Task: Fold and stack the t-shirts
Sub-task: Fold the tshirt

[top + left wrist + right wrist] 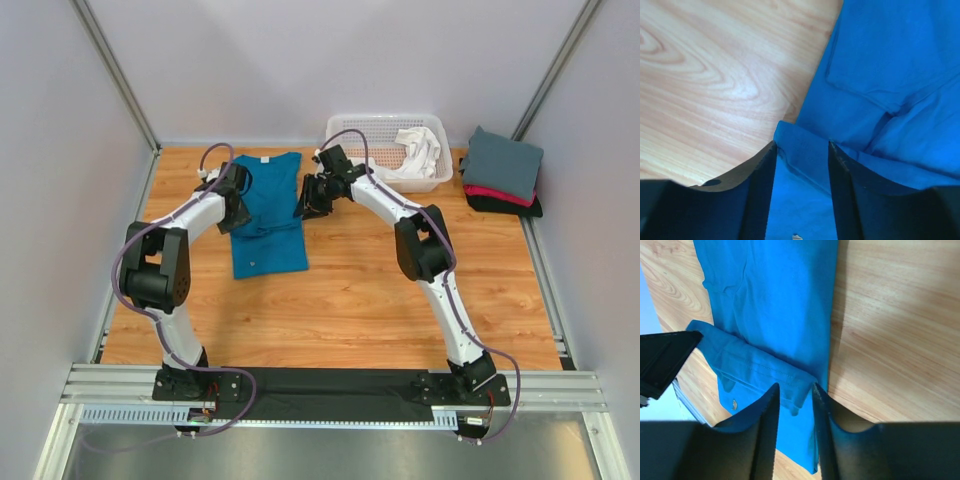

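Nearest me the counter (350, 310) is bare wood. Midway back lies the teal-blue t-shirt (270, 250), flat, sides tucked in to a narrow strip, white neck label (265, 158) towards the far wall. Both arms are down on it. The left end effector (802, 150) straddles a raised fold at the shirt's left edge, jaws part-way apart, cloth lying loose between them rather than pinched. The right end effector (796, 390) does likewise at the right edge, with a narrower gap. I'd call this shirt half folded, with the crosswise fold to come. Further back on the right, three look finished: the grey t-shirt (503, 160) on the red-pink t-shirt (497, 192) on the black t-shirt (505, 207). The white t-shirt (415, 150) sits crumpled in the basket (375, 125), not yet folded.
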Tool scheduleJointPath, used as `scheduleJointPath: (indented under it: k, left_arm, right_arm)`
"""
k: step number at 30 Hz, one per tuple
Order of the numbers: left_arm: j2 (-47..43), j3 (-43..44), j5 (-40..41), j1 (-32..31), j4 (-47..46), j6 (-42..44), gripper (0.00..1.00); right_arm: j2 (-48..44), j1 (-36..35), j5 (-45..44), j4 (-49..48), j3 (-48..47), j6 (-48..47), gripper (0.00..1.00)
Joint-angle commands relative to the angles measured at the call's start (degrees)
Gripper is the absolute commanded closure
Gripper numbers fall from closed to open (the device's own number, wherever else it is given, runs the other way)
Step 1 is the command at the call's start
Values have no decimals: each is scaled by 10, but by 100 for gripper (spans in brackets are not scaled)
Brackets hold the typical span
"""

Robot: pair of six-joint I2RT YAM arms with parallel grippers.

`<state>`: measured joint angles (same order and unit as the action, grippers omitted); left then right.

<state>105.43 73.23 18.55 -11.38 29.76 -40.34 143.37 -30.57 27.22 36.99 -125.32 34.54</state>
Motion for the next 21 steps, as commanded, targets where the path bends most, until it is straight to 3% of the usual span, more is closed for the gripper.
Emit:
scheduleJointPath:
  k: [1,3,5,9,11,12,16,21]
  left_arm:
    - [-41,42,18,4,-17,28,46]
    - [-50,53,23,5,-6,39,29]
    - [-76,60,26,5,-7,47,25]
    - [-146,39,-17,5,-11,37,15]
    - [-201,-14,-67,1,-42,-3,11]
    - [-221,-39,-80,-3,-57,-24,3]
    - [-308,-183,-86,-52,-144,-105,1]
    - [-298,-242,-90,-86,-215,-185,0]
  right_arm:
    - [-48,-2,-23,-25,-23,-33,59]
    - [-57,-2,-34,-25,-25,-42,53]
    - [-76,-2,-37,-28,-22,-47,45]
    - [-117,-4,-17,-65,12,-38,40]
    - [-149,-5,-8,-87,47,-32,38]
    - [-160,-8,-3,-107,56,-28,37]
    - [-217,-12,-2,-147,98,-39,30]
    - [-270,-12,-79,-99,111,-72,13]
